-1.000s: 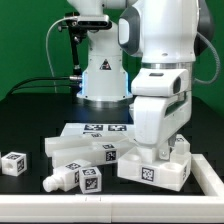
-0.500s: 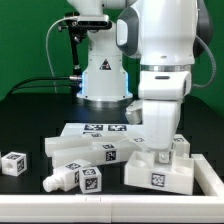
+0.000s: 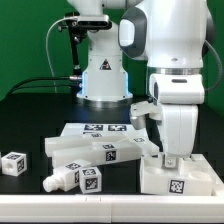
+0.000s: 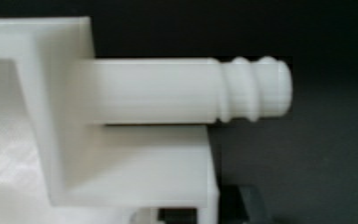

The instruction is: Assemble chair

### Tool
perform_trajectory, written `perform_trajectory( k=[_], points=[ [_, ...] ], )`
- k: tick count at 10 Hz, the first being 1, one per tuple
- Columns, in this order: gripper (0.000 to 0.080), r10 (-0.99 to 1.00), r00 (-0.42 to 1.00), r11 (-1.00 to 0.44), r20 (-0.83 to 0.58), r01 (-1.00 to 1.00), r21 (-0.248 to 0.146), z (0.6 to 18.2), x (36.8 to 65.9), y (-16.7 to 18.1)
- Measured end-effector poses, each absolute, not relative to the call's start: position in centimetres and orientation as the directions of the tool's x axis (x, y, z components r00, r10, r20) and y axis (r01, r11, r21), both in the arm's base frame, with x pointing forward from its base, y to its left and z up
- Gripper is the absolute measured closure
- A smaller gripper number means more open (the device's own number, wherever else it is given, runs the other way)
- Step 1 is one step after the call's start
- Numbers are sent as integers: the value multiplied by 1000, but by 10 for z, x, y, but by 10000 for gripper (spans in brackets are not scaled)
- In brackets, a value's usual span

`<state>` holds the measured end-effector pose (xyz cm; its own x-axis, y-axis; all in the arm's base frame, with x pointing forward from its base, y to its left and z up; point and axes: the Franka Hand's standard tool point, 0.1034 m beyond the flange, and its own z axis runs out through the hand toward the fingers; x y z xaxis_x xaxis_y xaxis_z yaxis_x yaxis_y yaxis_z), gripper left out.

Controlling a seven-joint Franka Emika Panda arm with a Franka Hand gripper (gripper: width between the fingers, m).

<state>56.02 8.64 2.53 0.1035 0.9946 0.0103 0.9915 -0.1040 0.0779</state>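
My gripper [image 3: 176, 154] is shut on a large white blocky chair part [image 3: 182, 179] with a square tag on its front. The part rests on the black table at the exterior view's right. In the wrist view the same part [image 4: 51, 110] fills the picture, and a ribbed round peg [image 4: 202, 90] sticks out of its side. My gripper [image 4: 208, 212] shows only as dark fingertips [image 4: 250, 205] at the part's edge. More tagged white chair parts lie at the exterior view's left: long bars [image 3: 85, 150], a small cube [image 3: 13, 163] and a block with a round peg [image 3: 76, 180].
The marker board [image 3: 100, 128] lies flat behind the bars, in front of the robot base [image 3: 103, 75]. A low white rail [image 3: 216, 166] runs along the exterior view's right edge, close beside the held part. Black cables hang at the back left.
My gripper has turned and moved slightly nearer in the exterior view, turning the large white part with it close to the rail.
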Motion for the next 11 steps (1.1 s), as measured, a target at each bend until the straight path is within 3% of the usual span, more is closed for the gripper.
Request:
perform_trajectory(
  k=[4,9,11],
  points=[
    [775,1000,-18,19,-16,999,42,17,573,84],
    [762,1000,-10,11,-17,1000,28,10,573,82],
    [408,1000,-10,11,-17,1000,27,10,572,82]
  ],
)
